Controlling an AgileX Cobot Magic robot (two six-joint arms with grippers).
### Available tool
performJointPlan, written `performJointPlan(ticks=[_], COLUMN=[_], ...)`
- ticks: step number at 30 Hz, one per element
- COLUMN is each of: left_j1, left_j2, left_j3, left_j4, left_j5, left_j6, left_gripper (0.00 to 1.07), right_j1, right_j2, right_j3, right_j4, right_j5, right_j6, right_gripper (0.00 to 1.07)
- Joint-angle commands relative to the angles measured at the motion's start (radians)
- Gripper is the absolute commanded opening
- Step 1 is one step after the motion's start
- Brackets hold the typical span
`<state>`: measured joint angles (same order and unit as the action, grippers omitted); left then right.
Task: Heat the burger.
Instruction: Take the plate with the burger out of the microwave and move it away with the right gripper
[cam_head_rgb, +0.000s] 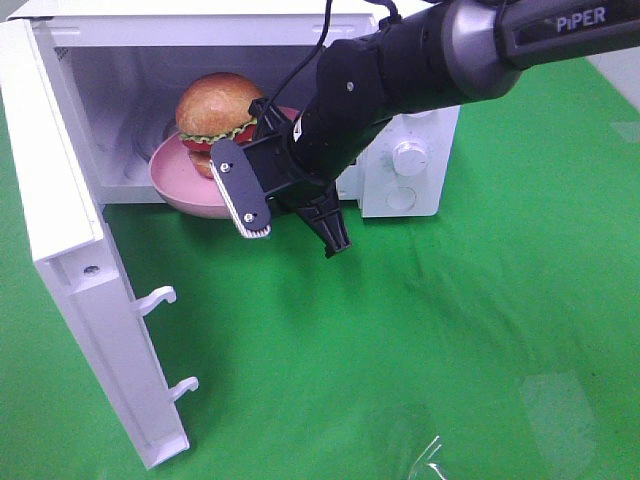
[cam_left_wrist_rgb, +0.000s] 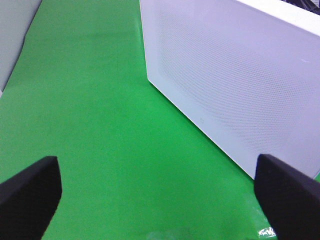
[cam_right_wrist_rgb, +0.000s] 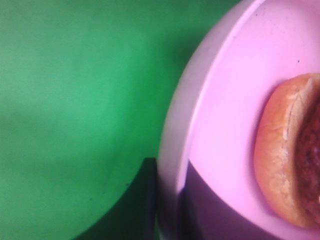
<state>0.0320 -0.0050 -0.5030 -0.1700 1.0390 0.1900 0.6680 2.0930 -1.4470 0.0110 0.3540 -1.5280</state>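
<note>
A: Which step are we at?

B: Unloading, I'd say. The burger (cam_head_rgb: 218, 108) sits on the pink plate (cam_head_rgb: 178, 182), and the plate is partly inside the open microwave (cam_head_rgb: 405, 160), left of centre in the scene. Its near rim already overhangs the front sill of the cavity.

A: Is the right gripper (cam_head_rgb: 290, 215) holding the plate?

B: It looks so. In the high view its jaws stand at the plate's near right edge, and in the right wrist view they are nearly closed, with the plate's rim pinched between them. The burger's lower bun lies just beyond the grip on the plate.

A: And the left gripper (cam_left_wrist_rgb: 160, 195)?

B: Its jaws are spread as wide as they go, with nothing between them. It hangs over the green table (cam_left_wrist_rgb: 100, 125) outside the microwave's white door (cam_head_rgb: 70, 250), which stands swung open to the left.

A: What does the next move call for?

B: Probably a pull farther out, until the whole plate is clear of the cavity. Kept level, so the burger does not slide. The right jaws must keep hold and draw the plate clear of the opening, before the door can be swung shut.

A: Any risk?

B: The arm fills much of the opening, so a crooked pull could knock the plate against the side.
</note>
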Motion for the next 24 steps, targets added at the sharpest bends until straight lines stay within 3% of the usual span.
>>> performJointPlan(ticks=[1,14,17,24], left_j1=[0.003,0.003,0.003,0.003], left_j2=[-0.022,-0.022,-0.022,-0.022], left_j3=[0.005,0.005,0.005,0.005], left_j4=[-0.001,-0.001,-0.001,-0.001], left_j5=[-0.004,-0.004,-0.004,-0.004], left_j6=[-0.005,-0.005,-0.005,-0.005], left_gripper=[1.03,1.03,1.03,1.03], right_j1=[-0.004,0.004,0.004,0.004], right_j2=[-0.082,-0.272,-0.286,-0.434], right_j3=[0.089,0.349,0.365,0.551], right_j4=[-0.011,-0.011,-0.011,-0.011], right_j5=[-0.091,-0.189,-0.196,-0.260], right_j6=[-0.004,0.002,0.002,0.002], right_gripper=[0.00,0.00,0.00,0.00])
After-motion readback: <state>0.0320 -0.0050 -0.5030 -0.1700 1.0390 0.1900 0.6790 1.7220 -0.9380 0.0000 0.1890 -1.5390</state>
